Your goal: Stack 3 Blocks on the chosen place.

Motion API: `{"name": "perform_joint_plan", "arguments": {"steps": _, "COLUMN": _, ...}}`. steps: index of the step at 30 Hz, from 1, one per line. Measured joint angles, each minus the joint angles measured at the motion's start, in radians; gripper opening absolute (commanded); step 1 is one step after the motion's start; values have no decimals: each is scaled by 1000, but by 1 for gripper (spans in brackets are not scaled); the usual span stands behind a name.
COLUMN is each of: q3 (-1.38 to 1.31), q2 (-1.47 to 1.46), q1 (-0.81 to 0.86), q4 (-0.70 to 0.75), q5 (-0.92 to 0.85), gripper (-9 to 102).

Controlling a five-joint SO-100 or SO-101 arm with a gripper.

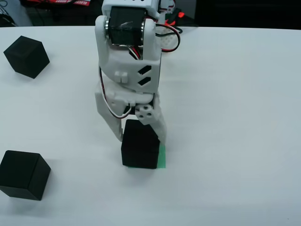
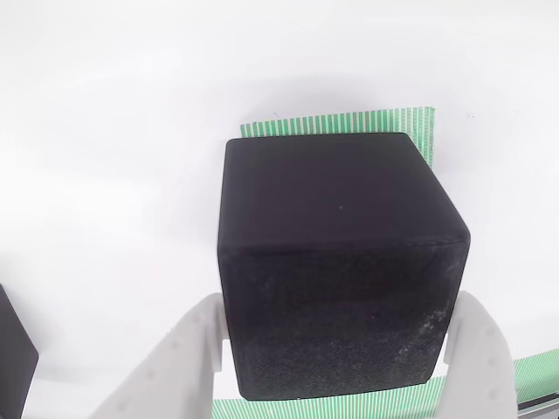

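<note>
Bright, even light; soft shadows; slight blur.

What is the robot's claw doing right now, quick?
Gripper: closed on a black cube, one finger on each side, with the cube sitting on the green striped square.

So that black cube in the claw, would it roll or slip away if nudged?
Probably not. The black cube has flat faces and sits squarely on the green patch, so it should slide, not roll. Its matte surface looks grippy. The claw brackets both sides.
</note>
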Motion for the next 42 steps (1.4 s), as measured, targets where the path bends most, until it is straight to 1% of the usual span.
{"name": "perform_joint_plan", "arguments": {"steps": 11, "q3": 8, "q2": 0, "q1": -17, "q4": -18, "q5": 0, "gripper": 18}}
{"name": "perform_joint_plan", "arguments": {"steps": 19, "q3": 28, "q2": 0, "q1": -18, "q4": -21, "q5": 0, "gripper": 22}}
{"name": "perform_joint_plan", "arguments": {"steps": 24, "q3": 34, "q2": 0, "q1": -18, "q4": -21, "q5": 0, "gripper": 22}}
{"name": "perform_joint_plan", "arguments": {"steps": 27, "q3": 38, "q2": 0, "q1": -18, "q4": -21, "q5": 0, "gripper": 25}}
{"name": "perform_joint_plan", "arguments": {"steps": 31, "q3": 43, "q2": 0, "q1": -9, "q4": -21, "q5": 0, "gripper": 26}}
{"name": "perform_joint_plan", "arguments": {"steps": 34, "q3": 43, "q2": 0, "q1": -11, "q4": -21, "q5": 0, "gripper": 29}}
{"name": "perform_joint_plan", "arguments": {"steps": 42, "q3": 43, "q2": 0, "q1": -11, "q4": -21, "q5": 0, "gripper": 34}}
